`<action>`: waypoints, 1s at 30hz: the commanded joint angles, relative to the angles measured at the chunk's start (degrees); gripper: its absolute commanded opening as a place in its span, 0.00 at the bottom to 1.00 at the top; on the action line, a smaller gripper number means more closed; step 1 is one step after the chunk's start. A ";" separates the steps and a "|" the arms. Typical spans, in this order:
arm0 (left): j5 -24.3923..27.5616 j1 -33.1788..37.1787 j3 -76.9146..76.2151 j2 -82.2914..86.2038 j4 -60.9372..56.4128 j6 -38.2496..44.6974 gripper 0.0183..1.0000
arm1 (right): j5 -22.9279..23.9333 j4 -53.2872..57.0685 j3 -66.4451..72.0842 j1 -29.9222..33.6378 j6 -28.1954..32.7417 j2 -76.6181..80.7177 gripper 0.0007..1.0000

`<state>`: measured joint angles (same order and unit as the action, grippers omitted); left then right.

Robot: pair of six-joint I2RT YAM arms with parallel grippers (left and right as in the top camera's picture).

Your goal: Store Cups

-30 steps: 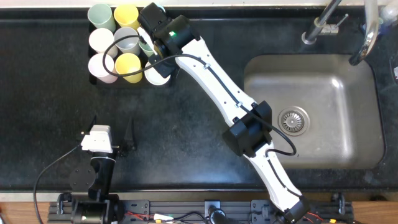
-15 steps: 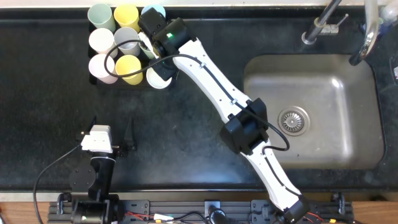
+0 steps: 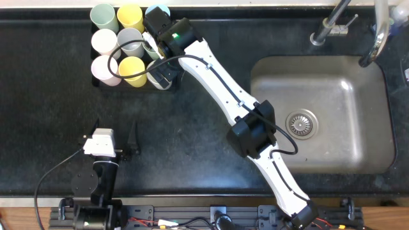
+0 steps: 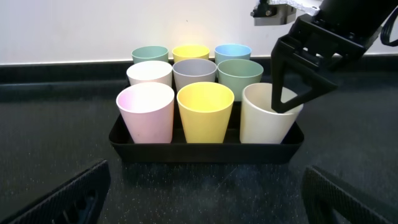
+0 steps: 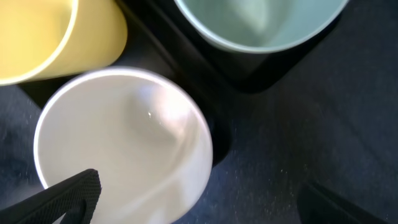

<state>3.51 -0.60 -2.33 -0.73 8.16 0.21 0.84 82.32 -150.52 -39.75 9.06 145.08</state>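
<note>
- A white cup (image 5: 124, 143) stands open end up and empty, close beside a yellow cup (image 5: 50, 37).
- A pale green cup (image 5: 261, 25) sits in the black tray (image 5: 249, 78).
- The right gripper (image 5: 199, 186) is spread wide. 1 finger (image 5: 68, 196) overlaps the white cup's rim, possibly inside it, and the other is above the countertop (image 5: 323, 124).
</note>
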 commanded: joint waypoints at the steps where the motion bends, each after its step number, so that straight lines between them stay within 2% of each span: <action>1: 0.72 0.17 0.13 0.57 0.04 0.68 1.00 | 5.03 -1.38 -0.44 0.09 -0.07 0.28 1.00; 5: 0.72 0.17 0.13 0.59 0.04 0.68 1.00 | 8.13 -1.57 -5.73 0.85 -0.28 0.20 1.00; 12: 0.72 0.17 0.13 0.59 0.04 0.68 1.00 | 8.48 0.37 -22.32 4.31 -1.42 -2.12 1.00; 17: 0.72 0.17 0.13 0.59 0.04 0.68 1.00 | 8.59 7.76 -29.38 9.46 -5.55 -9.31 1.00; 20: 0.72 0.17 0.13 0.57 0.04 0.68 1.00 | 11.13 13.42 -28.72 13.79 -7.06 -15.23 1.00; 24: 0.72 0.17 0.13 0.57 0.04 0.68 1.00 | 16.28 14.49 -20.57 18.43 -10.32 -24.68 1.00; 30: 0.72 0.17 0.13 0.59 0.04 0.68 1.00 | 16.57 14.03 16.26 22.84 -13.33 -47.25 1.00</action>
<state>3.51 -0.60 -2.33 -0.73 8.16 0.21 16.05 96.36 -150.36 -17.82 -0.64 107.04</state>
